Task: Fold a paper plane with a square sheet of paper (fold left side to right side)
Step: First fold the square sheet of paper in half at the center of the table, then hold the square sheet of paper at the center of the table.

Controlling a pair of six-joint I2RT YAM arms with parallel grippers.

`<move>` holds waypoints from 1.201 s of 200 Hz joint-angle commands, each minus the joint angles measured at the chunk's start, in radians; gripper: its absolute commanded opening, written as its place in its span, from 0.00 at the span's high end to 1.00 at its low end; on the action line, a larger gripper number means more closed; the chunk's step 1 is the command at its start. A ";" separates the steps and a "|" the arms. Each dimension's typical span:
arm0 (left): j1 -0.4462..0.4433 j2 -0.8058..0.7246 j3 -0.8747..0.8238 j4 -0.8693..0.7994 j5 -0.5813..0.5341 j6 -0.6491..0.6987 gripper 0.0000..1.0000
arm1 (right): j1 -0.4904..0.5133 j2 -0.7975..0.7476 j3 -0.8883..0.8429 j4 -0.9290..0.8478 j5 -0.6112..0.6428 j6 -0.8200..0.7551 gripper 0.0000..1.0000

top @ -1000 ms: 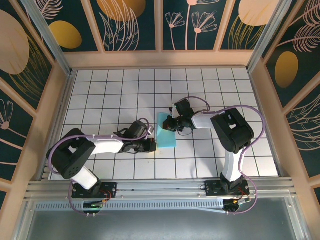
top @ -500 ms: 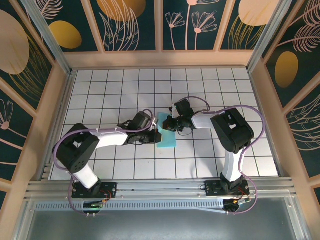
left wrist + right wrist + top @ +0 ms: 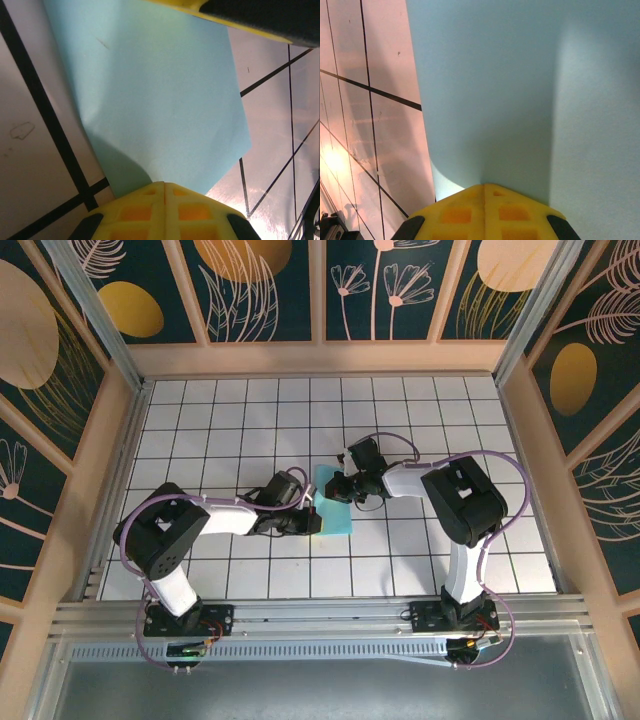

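Left hand (image 3: 316,523) closed, tip touching turquoise sheet (image 3: 340,518), seemingly folded narrow.

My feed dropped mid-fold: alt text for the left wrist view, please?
A turquoise-blue sheet of paper lies on the white tiled table. The left gripper, jaws shut, sits at the sheet's lower edge in frame.

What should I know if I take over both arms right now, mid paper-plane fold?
Left gripper: shut, tip at the left edge of the thin turquoise-blue sheet of paper; it does not seem to pinch it.
Right gripper: shut, tip on the sheet's far part.
Paper: lies mid-table on the white tiled table as a narrow rectangle, so the left-to-right fold looks laid over.
Left to do: firm the crease, then all the dart folds; no plane shape yet.
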State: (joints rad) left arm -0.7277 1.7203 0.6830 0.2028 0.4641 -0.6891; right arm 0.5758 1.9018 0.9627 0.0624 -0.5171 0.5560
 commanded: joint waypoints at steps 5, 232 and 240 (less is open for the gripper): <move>-0.016 -0.037 -0.071 -0.060 0.013 0.005 1.00 | 0.009 0.052 0.002 -0.077 0.069 -0.019 1.00; 0.112 0.083 0.151 -0.046 0.090 0.039 1.00 | 0.026 0.040 0.018 -0.095 0.066 -0.036 1.00; 0.111 0.091 0.149 -0.045 0.085 0.041 1.00 | 0.027 0.041 0.018 -0.094 0.066 -0.036 1.00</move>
State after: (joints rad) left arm -0.6098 1.7809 0.8089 0.1284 0.5274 -0.6659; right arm 0.5873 1.9030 0.9756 0.0437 -0.5014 0.5476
